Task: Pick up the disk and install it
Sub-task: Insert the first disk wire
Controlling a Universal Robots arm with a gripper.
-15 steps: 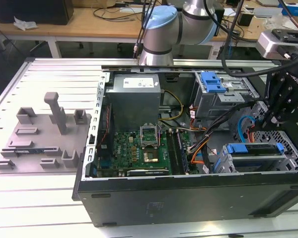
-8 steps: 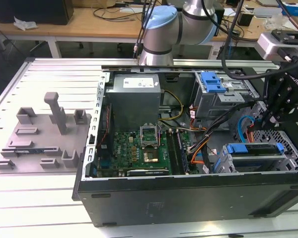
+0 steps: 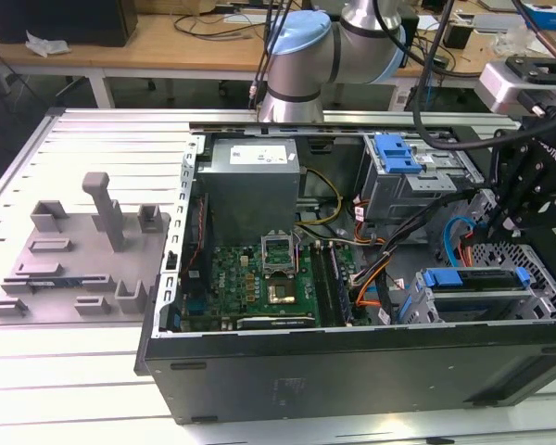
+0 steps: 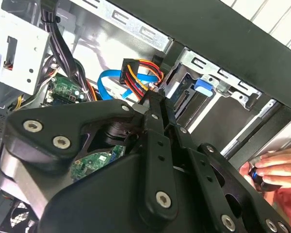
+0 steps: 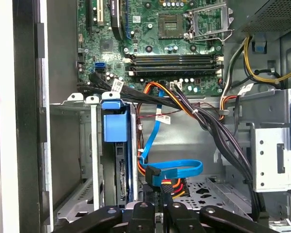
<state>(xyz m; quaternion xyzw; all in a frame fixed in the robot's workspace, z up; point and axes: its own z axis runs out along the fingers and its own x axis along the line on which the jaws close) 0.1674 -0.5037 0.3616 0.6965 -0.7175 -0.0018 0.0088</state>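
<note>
Disk (image 5: 114, 124) in cage (image 5: 94, 145); first wrist view shows connector (image 5: 122, 177).

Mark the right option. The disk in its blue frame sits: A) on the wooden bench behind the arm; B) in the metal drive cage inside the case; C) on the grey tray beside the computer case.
B: in the first wrist view the disk stands slotted in the metal drive cage inside the case, with the gripper close by at the blue cable.
</note>
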